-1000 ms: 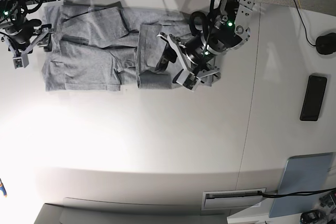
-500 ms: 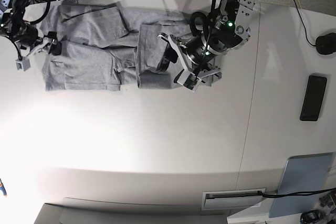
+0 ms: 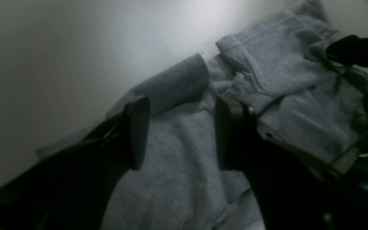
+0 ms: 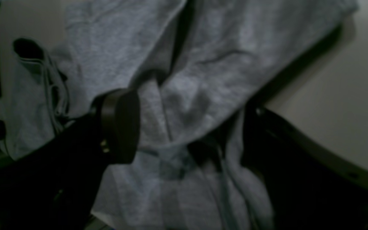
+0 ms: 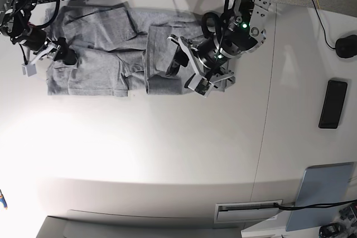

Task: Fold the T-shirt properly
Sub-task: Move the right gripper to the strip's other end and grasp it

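Both pincers open over the rumpled T-shirt (image 5: pixel 120 54), nothing gripped.

The T-shirt lies half-folded at the surface's (image 5: pixel 167 154) far edge. Left pincer (image 5: pixel 189 65) straddles its rolled end, right pincer (image 5: pixel 47 57) its opposite hem; each should pinch one clean layer. The phone (image 5: pixel 333 104) and blue pad (image 5: pixel 321 193) sit well apart.
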You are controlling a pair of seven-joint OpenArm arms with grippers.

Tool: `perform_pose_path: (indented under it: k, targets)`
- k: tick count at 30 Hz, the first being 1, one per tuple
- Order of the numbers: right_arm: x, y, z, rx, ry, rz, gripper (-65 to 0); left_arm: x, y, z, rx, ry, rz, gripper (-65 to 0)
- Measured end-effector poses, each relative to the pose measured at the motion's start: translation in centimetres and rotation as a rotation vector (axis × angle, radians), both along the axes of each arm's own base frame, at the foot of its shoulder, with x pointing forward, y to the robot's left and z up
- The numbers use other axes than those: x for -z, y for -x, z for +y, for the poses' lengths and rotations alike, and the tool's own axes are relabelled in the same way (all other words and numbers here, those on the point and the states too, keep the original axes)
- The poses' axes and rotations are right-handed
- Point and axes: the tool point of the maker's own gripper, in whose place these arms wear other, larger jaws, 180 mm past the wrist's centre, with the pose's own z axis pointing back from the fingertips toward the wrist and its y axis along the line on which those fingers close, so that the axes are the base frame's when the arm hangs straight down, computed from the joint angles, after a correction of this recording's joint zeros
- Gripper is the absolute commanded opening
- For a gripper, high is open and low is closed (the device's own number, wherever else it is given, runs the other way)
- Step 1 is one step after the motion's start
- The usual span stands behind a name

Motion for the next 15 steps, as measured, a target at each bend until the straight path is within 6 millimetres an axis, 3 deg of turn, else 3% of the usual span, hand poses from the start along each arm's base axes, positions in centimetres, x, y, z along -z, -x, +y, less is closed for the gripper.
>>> perform_pose_path:
  k: [2,7,12,15]
  targets:
    - [-0.1,-0.2,0.3,-0.007,-0.002,-0.025,-27.9,0.1,-0.1,0.1,-0.003,-0.013,-0.005,-31.5]
    - [0.6,0.2,0.4,-0.011,0.014,-0.012,-63.3,0.4,-0.2,0.6,-0.01,-0.05,-0.013,-31.5]
    - [0.6,0.2,-0.4,-0.023,0.055,-0.006,-65.0,0.5,-0.2,0.7,-0.011,-0.058,-0.013,-31.5]
    - [0.1,0.5,-2.6,-0.039,0.142,0.02,-65.0,0.9,0.0,1.0,-0.011,-0.075,0.01,-31.5]
